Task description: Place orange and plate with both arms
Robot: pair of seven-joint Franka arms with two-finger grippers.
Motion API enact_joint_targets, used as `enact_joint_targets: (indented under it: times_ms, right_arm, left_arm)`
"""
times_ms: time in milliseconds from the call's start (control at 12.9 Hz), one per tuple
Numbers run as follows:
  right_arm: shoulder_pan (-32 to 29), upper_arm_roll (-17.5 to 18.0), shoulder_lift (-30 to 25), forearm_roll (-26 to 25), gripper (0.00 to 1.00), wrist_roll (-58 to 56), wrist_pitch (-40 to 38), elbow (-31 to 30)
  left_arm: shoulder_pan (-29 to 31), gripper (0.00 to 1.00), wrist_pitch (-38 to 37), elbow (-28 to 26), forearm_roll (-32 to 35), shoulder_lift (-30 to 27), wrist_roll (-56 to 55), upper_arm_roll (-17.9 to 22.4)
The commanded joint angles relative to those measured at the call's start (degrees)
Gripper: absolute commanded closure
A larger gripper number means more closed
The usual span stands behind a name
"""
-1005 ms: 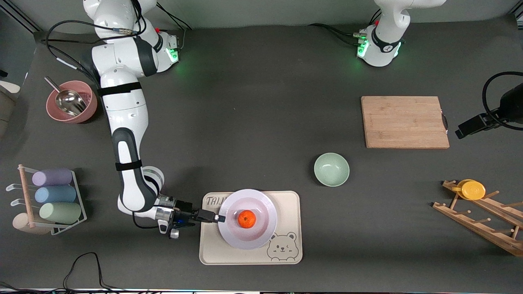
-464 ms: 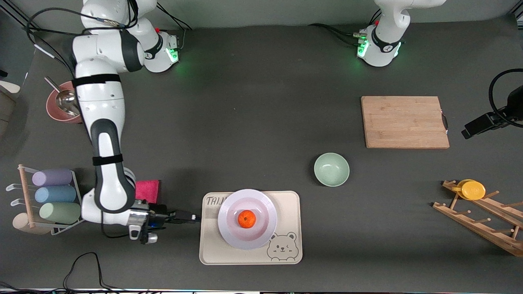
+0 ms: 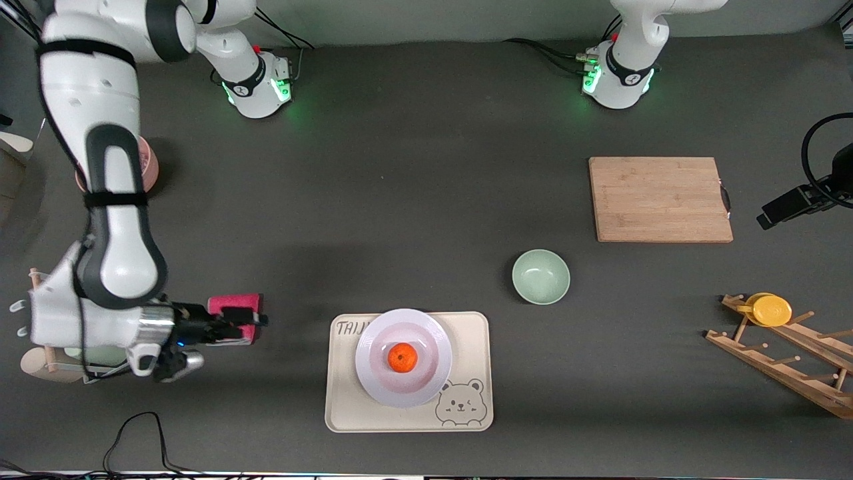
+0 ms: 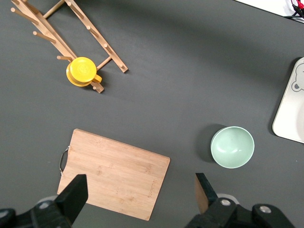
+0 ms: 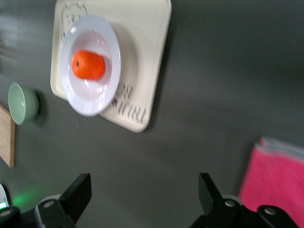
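The orange point(image 3: 402, 358) lies in the middle of the white plate point(image 3: 434, 339). The plate rests on the cream tray point(image 3: 346, 407) near the front camera. The right wrist view shows the orange point(image 5: 88, 65), the plate point(image 5: 90, 102) and the tray point(image 5: 147, 61) too. My right gripper point(image 3: 250, 325) is open and empty. It is over the folded pink towel point(image 3: 234, 305), apart from the tray, toward the right arm's end; in its own view point(image 5: 145, 190) only bare table lies between its fingers. My left gripper point(image 3: 773, 215) is open and empty, high up beside the cutting board point(image 3: 660, 199); its own view point(image 4: 137, 187) looks down on the board.
A pale green bowl point(image 3: 540, 276) stands between the tray and the cutting board. A wooden rack point(image 3: 780, 360) holds a yellow cup point(image 3: 770, 309) at the left arm's end. A cup rack point(image 3: 86, 313) and a pink bowl point(image 3: 148, 167) are at the right arm's end.
My right gripper has drawn back from the plate's rim toward the right arm's end and now hangs over the folded pink towel. Plate and orange have stayed on the tray.
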Motion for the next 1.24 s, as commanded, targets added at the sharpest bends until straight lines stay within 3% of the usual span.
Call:
enact_joint_targets:
  times_ms: [0, 155, 309, 541, 695, 927, 1159]
  right_arm:
    - [-0.39, 0.53, -12.69, -14.08, 0.00, 8.52, -7.07, -5.44]
    - [-0.48, 1.06, -18.86, -24.11, 0.00, 12.14, -12.17, -5.61]
    - [-1.96, 1.32, -23.52, -28.35, 0.00, 14.95, -15.35, -6.58]
    - [-5.65, 5.35, -27.48, -34.86, 0.00, 15.05, -17.38, -6.84]
    - [-8.03, 7.46, -29.33, -36.63, 0.00, 15.31, -17.56, -7.54]
    - [-11.47, 11.08, -30.13, -36.64, 0.00, 18.30, -17.47, -7.99]
    - [-11.12, 11.08, -30.22, -36.81, 0.00, 19.96, -17.38, -7.55]
  left_arm:
    - [-0.17, 0.00, 0.06, 0.47, 0.91, -0.38, -0.16, -0.15]
    - [0.01, 0.00, -1.17, -0.66, 1.43, -0.29, -0.69, -0.15]
    - [-0.16, 0.00, -1.61, -1.55, 3.36, -0.12, -0.86, -0.15]
    - [-0.16, 0.00, -2.32, -1.55, 5.12, -0.11, -0.69, -0.06]
    - [-0.25, 0.00, 0.74, -5.04, 5.30, -3.00, 0.37, -0.32]
    - [-0.61, 0.00, 5.93, -16.28, 6.44, -10.81, 3.07, -1.90]
    - [-0.61, 0.00, 5.60, -17.11, 6.45, -11.63, 5.21, -2.08]
